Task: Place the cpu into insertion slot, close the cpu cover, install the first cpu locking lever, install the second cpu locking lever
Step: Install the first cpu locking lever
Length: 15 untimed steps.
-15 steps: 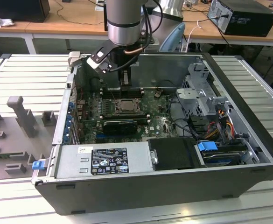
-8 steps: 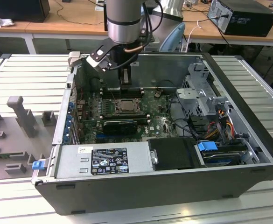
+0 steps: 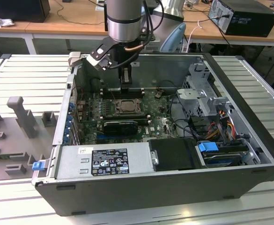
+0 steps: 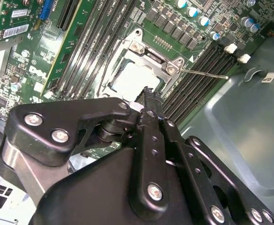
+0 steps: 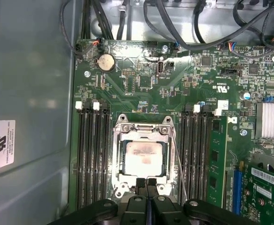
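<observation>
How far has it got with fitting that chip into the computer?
Done: the cpu lies in the insertion slot, and the cpu cover looks folded down around it. In hand: the gripper, shut with nothing in it, is close to the cover's edge. Left: one thin locking lever juts free beside the slot, not latched; the other I cannot make out.

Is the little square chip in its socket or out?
In. The cpu lies flat inside the insertion slot, pale face showing through the cpu cover window.
</observation>
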Each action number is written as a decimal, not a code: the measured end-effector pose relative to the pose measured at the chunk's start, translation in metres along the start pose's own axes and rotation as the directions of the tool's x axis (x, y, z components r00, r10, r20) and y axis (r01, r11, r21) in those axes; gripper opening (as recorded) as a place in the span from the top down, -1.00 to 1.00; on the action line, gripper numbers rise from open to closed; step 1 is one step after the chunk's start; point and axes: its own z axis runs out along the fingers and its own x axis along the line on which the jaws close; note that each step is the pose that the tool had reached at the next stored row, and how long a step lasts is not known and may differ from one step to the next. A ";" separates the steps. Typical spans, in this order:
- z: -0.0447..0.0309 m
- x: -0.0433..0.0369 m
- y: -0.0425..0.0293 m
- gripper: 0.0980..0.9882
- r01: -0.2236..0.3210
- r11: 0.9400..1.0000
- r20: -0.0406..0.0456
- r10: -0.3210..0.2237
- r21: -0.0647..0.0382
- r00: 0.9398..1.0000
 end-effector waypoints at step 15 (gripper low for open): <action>-0.0042 0.0001 0.0000 0.98 0.000 1.000 0.000 0.000 0.000 1.000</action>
